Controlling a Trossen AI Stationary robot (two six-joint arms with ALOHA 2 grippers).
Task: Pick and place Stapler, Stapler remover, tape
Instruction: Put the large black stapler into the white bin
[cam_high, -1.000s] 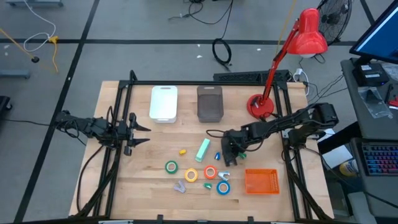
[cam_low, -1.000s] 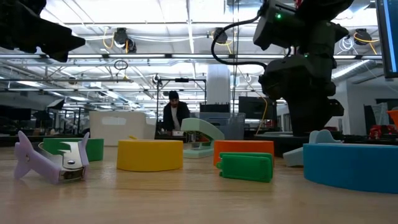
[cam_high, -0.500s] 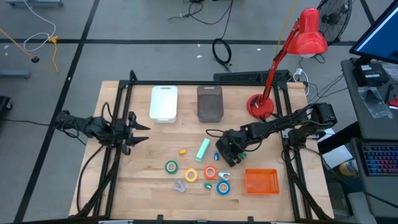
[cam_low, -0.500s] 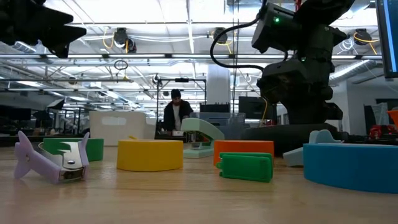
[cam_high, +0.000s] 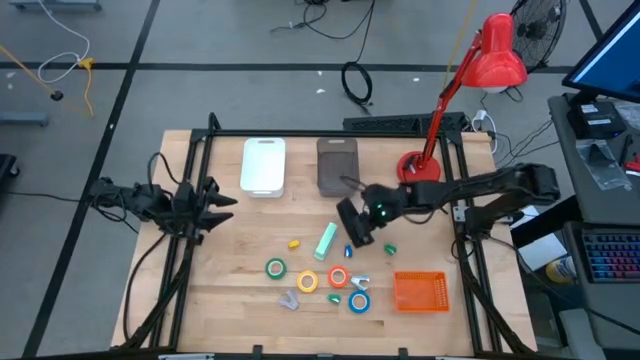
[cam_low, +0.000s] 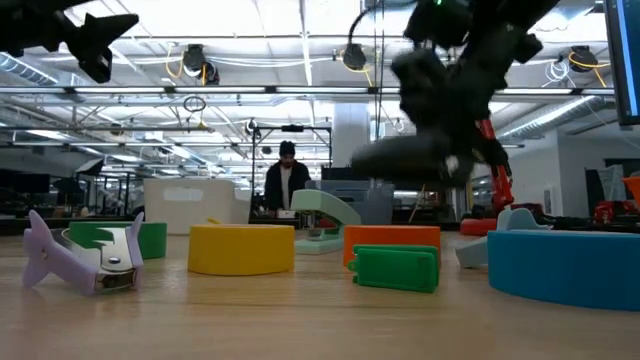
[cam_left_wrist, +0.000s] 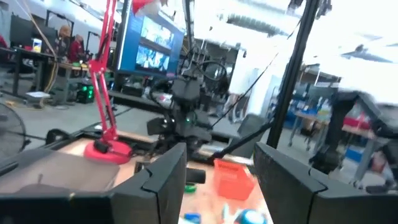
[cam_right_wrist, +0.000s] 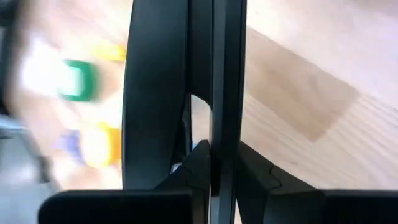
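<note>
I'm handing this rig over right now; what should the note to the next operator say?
Left end effector: open, empty, raised at the table's left edge.
Right end effector: shut, raised mid-table beside the mint-green stapler; any load cannot be told.
Green tape roll, yellow tape roll, orange-red tape roll, blue tape roll and purple staple remover lie loose on the wooden table.
Done: nothing shows in the white bin, grey bin or orange mesh basket.
Left: all of it.
</note>
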